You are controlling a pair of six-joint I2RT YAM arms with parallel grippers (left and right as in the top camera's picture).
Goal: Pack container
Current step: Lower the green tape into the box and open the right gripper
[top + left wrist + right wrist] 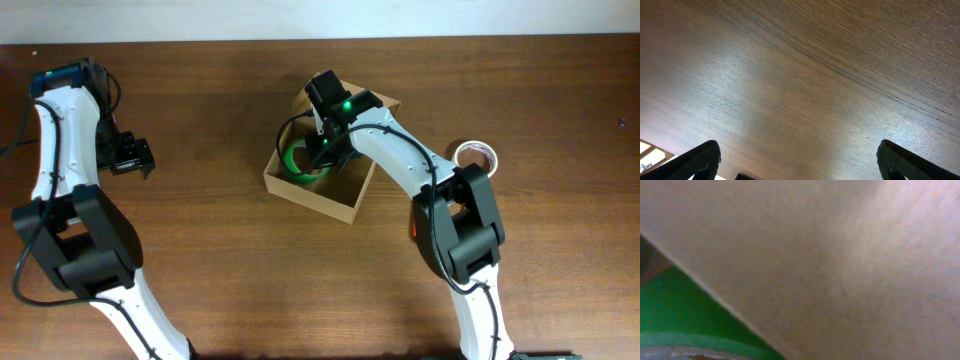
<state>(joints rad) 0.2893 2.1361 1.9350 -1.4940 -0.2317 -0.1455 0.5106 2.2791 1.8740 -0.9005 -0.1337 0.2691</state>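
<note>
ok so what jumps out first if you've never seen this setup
The open cardboard box in the middle of the table, with the right gripper reaching down into it over a bright green tape roll. A white tape roll lies alone on the wood to the box's right. The left gripper hangs open far left.

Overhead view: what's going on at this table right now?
The right arm reaches down into the open cardboard container. The right gripper sits low inside it, beside a green tape roll that lies in the box. Whether it grips the roll cannot be told, since the right wrist view shows only blurred cardboard and green. A pale tape roll lies on the table outside the box, near that arm's elbow. The left gripper hovers open, well away from the box.
</note>
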